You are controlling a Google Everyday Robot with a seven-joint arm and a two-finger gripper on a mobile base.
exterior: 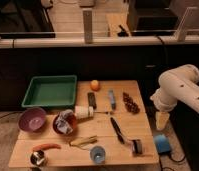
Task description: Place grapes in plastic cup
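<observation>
The grapes [130, 102], a dark reddish-brown bunch, lie on the wooden table [143, 125] near its far right edge. The light blue plastic cup [98, 155] stands upright at the table's front edge, near the middle. My white arm [180, 87] reaches in from the right, off the table's right side. My gripper [162, 121] hangs pointing down beside the right edge, to the right of and nearer than the grapes, apart from them. It holds nothing that I can see.
A green tray [49, 91] sits at the back left and an orange [95, 85] beside it. A white cup [84, 112] lies on its side mid-table, by a purple bowl [32, 120] and a red bowl [65, 124]. A black utensil [119, 131] lies between grapes and cup.
</observation>
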